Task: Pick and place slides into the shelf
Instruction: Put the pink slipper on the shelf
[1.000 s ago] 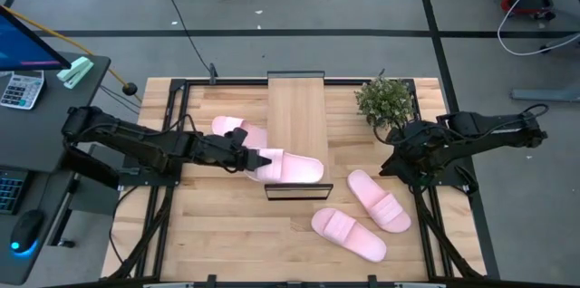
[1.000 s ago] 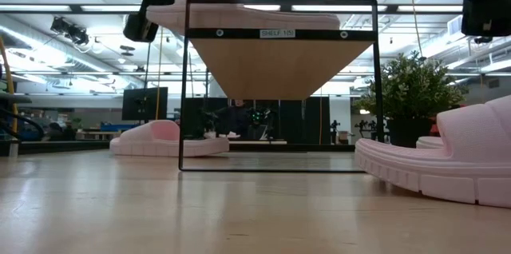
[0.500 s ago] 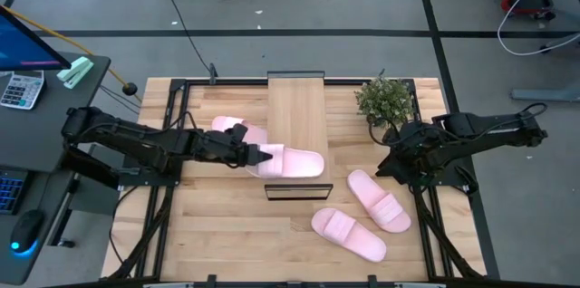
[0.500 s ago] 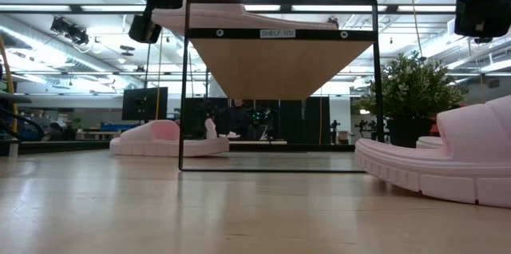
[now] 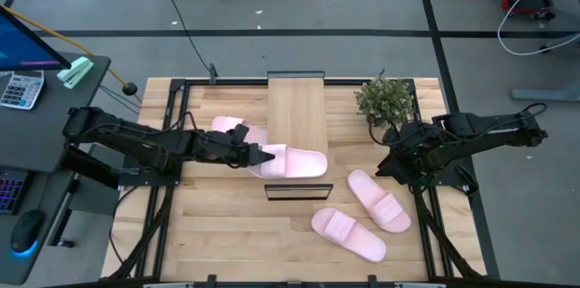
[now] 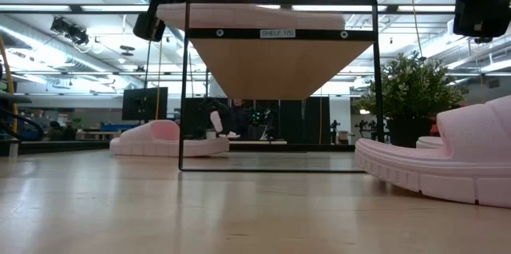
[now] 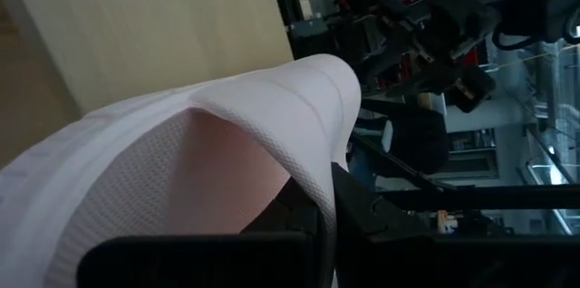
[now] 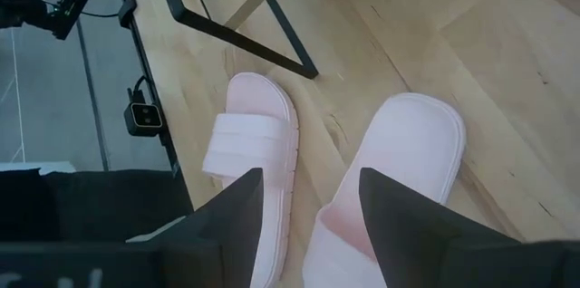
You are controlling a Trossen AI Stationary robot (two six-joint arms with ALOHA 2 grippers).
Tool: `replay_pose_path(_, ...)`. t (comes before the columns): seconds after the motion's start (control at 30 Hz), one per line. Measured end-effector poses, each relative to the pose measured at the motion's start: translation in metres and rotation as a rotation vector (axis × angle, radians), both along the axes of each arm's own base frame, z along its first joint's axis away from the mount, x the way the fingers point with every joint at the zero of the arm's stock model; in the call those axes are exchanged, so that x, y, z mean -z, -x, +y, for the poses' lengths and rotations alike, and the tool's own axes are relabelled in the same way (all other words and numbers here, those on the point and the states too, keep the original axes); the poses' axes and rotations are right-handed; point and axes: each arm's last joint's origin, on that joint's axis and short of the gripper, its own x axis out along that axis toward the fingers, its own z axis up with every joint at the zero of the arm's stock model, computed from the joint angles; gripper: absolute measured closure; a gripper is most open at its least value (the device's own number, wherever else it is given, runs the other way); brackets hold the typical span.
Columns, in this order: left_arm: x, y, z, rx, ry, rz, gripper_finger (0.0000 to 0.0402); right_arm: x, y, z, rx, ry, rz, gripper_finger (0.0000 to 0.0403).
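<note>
My left gripper [image 5: 256, 155] sits just left of centre in the overhead frame, fingers pinched tight on the toe end of a pink slide [image 5: 292, 163] that lies crosswise over the lower end of the shelf [image 5: 296, 116], heel reaching its right edge. From table height that slide [image 6: 247, 16] rests along the top of the shelf's black frame [image 6: 279, 33] near the top of the frame, my arm coming in from the upper left. A second slide [image 5: 234, 129] lies on the table right beside the shelf's left edge, just above my left arm and close against it, so it crowds the side I am working from. My right gripper [image 5: 396, 163] hangs at the right of the overhead frame with its fingers [image 8: 399, 206] partly open and nothing between them. Below it, in the lower right, two more slides lie side by side on the planks: one [image 5: 379, 199] nearer the gripper, the other [image 5: 349, 234] lower and further left. A small potted plant [image 5: 386, 100] stands at the upper right, between the shelf and my right arm.
</note>
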Motion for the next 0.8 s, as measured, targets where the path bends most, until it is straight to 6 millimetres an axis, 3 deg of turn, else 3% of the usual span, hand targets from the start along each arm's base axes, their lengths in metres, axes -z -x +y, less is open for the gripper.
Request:
replay_pose_path(0.47,0.012,-0.008,-0.008,0.013,0.028,0.040,0.0389,0.000,0.000,0.000,-0.007,0.003,-0.007,0.0213)
replay_pose_path(0.8,0.016,-0.006,-0.007,-0.030,0.053,0.082,0.0300,0.000,0.000,0.000,-0.009,0.000,-0.007,0.0213)
